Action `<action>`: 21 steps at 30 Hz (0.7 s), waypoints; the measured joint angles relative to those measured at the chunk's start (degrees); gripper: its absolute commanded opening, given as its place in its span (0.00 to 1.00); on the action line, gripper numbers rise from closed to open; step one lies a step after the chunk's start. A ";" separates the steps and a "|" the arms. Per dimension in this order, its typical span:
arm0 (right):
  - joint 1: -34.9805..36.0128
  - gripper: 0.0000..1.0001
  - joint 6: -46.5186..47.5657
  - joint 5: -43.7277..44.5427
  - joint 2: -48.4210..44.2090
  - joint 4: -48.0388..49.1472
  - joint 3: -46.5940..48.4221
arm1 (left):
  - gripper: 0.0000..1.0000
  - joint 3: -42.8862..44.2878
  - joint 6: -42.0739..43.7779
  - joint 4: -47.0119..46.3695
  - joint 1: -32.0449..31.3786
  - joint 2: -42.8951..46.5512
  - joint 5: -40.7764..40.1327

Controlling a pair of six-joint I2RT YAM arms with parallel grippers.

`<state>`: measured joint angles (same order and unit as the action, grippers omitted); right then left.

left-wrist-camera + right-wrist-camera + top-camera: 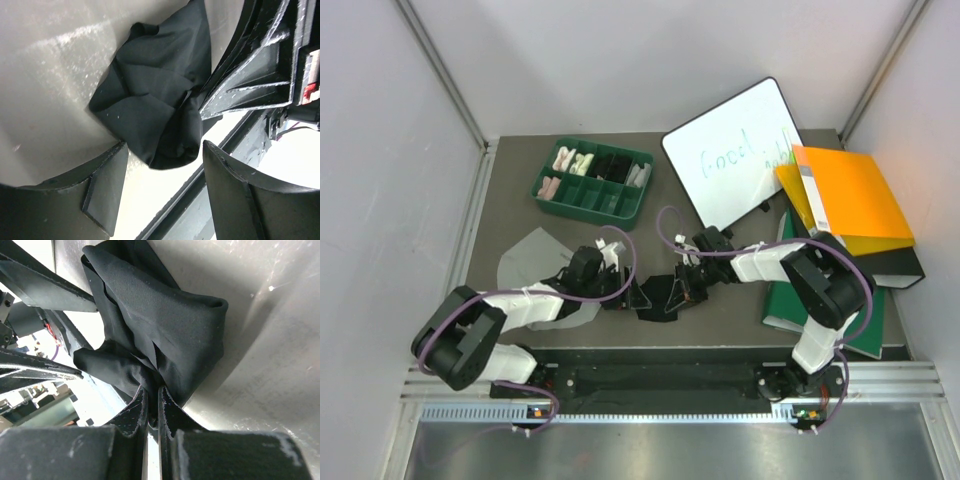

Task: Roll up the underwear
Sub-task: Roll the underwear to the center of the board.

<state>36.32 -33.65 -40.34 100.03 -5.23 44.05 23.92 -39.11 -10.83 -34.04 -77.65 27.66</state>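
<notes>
Green tray (582, 207), whiteboard (730, 150), orange binder (855, 200), green folder (778, 303)

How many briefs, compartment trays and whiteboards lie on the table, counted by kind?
Briefs: 2 (black brief, grey brief)
Trays: 1 (green tray)
Whiteboards: 1 (whiteboard)
Total: 4
</notes>
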 measured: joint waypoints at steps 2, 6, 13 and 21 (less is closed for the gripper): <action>0.00 0.00 -0.02 0.02 0.00 0.00 0.00 | 0.64 -0.61 -0.66 -2.75 -0.07 -0.83 0.46; 0.00 0.00 -0.13 0.09 0.00 0.04 0.00 | 0.58 -0.96 -1.84 -8.07 -0.61 -3.63 1.29; 0.00 0.00 -1.07 0.24 0.00 0.15 -0.07 | 0.42 -1.11 -1.84 -10.86 -2.03 -5.40 1.18; 0.00 0.19 -1.51 0.55 -0.04 0.24 -0.11 | 0.05 -1.05 -0.98 -10.82 -2.40 -7.89 1.01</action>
<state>36.32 -35.16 -39.79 99.98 -4.99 43.94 22.87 -40.10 -21.65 -36.45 -85.54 28.67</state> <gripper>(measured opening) 0.051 0.147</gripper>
